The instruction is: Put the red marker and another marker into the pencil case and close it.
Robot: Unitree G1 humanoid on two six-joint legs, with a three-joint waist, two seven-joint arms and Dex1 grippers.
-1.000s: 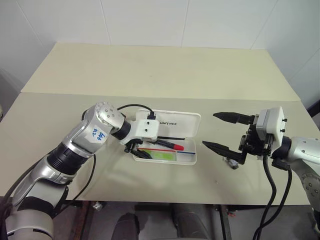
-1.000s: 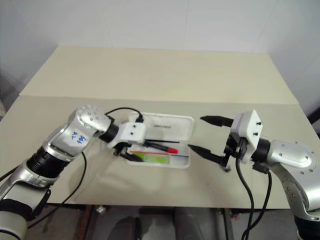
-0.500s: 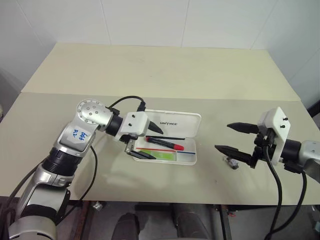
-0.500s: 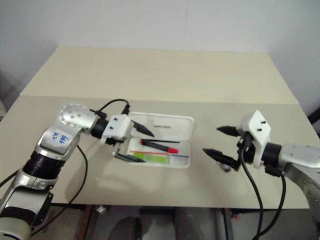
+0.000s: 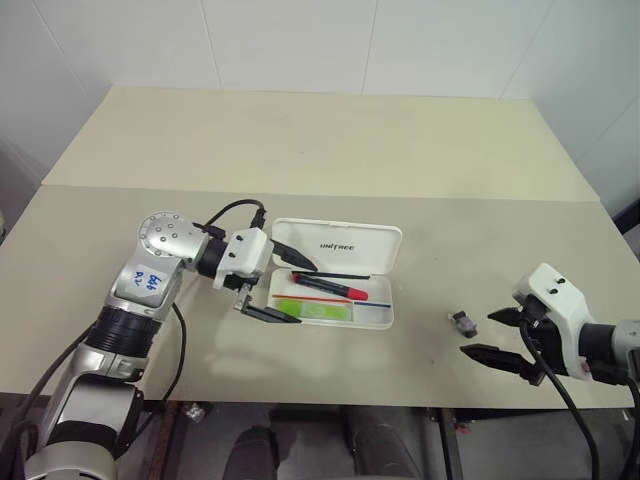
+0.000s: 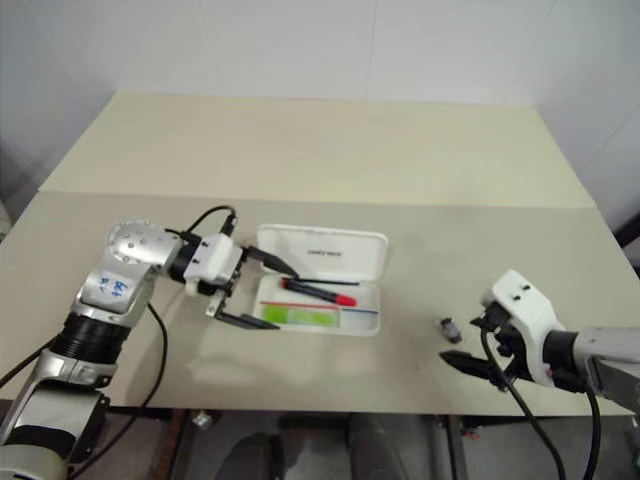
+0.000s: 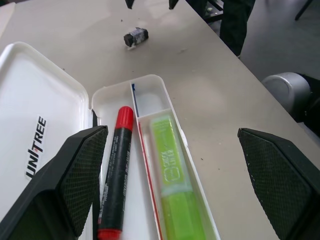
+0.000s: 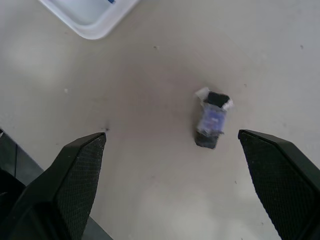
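Table [image 5: 300,150] is carrying the pencil case [image 5: 340,243], lying open w/ lid back toward 12 o'clock. L gripper [image 5: 283,289] is hovering at the case's 9 o'clock end, fingers wide apart, holding nothing. R gripper [image 5: 497,334] is hanging at 4 o'clock, also spread, empty. Red marker [image 7: 115,171] and green highlighter [image 7: 172,185] are lying side by side in the tray, betw. L fingers in wrist view. R wrist view is showing a small dark object [image 8: 211,120] on bare table.

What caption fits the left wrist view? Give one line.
Open fingers frame the open case holding the red marker and green highlighter.
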